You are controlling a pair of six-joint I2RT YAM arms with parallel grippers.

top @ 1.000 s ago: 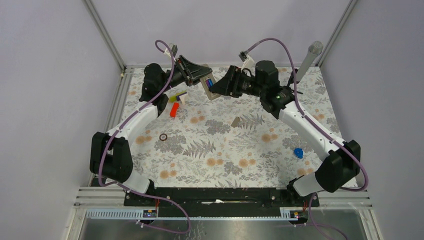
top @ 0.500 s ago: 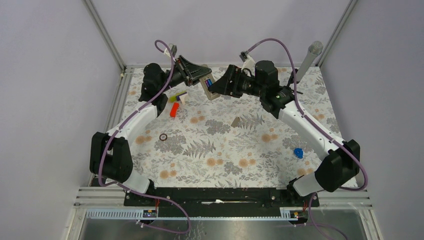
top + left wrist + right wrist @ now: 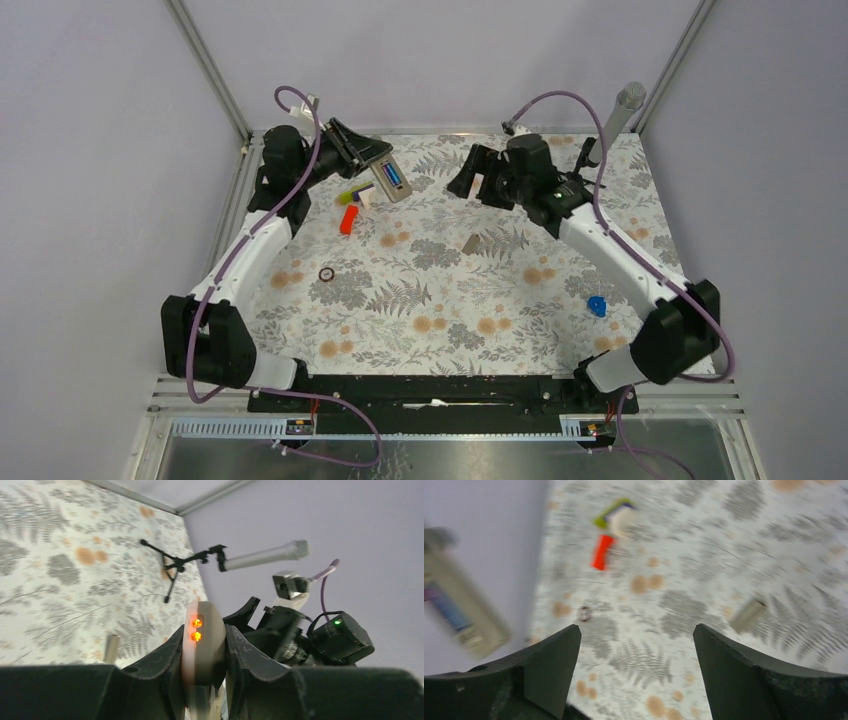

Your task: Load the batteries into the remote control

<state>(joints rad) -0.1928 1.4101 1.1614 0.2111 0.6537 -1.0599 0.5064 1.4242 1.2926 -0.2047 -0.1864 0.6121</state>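
My left gripper (image 3: 374, 166) is shut on the remote control (image 3: 389, 179) and holds it in the air over the far left of the table. The grey-tan back faces up, and the blue batteries (image 3: 396, 178) lie in its recess. In the left wrist view the remote (image 3: 202, 640) stands edge-on between the fingers (image 3: 165, 655), with two orange lights lit. My right gripper (image 3: 463, 177) is open and empty, apart from the remote to its left. The right wrist view shows the jaws wide apart (image 3: 636, 670) and the blurred remote (image 3: 466, 612) at the left.
A flat grey cover piece (image 3: 471, 243) lies mid-table, also in the right wrist view (image 3: 749, 614). An orange-red block (image 3: 347, 219) and a green-and-white object (image 3: 357, 193) lie under the left gripper. A black ring (image 3: 326, 274), a blue lumpy object (image 3: 597, 305) and a microphone stand (image 3: 620, 112) are also there.
The two grippers were together at the remote. The left arm has swung left with the remote, and the right gripper has drawn back to the right, open.
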